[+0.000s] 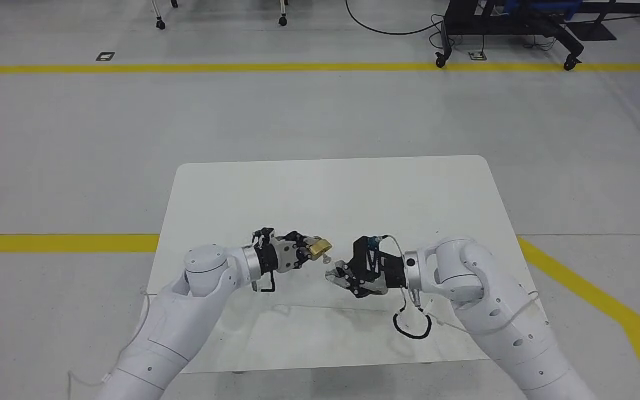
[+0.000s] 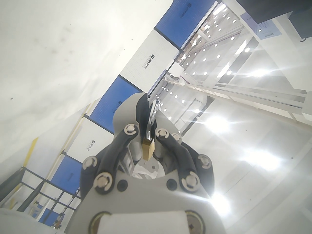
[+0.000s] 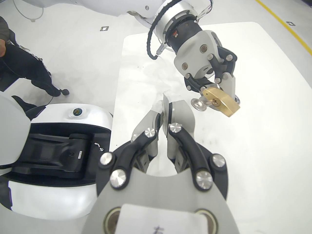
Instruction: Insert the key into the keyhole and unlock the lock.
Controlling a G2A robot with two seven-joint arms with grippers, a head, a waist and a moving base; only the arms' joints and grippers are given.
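The right end effector (image 3: 163, 113) is clenched, empty. The lock (image 3: 223, 103), key (image 3: 198, 103) already inserted, is gripped by the left end effector (image 3: 215, 90). Turning apparently remains.

Shackle of padlock (image 3: 222, 101) partly visible between jaws of left gripper (image 3: 219, 89). Blade of key (image 3: 199, 103) hidden inside keyhole (image 3: 214, 102), just outside jaws.

I have both arms bent inward at the elbows, wrists level, grippers pointing at each other. My left gripper (image 3: 220, 90) is clamped on the lock (image 3: 223, 102). My right gripper (image 3: 162, 107) sits near it, apart, with its fingers (image 3: 180, 113) pressed together.
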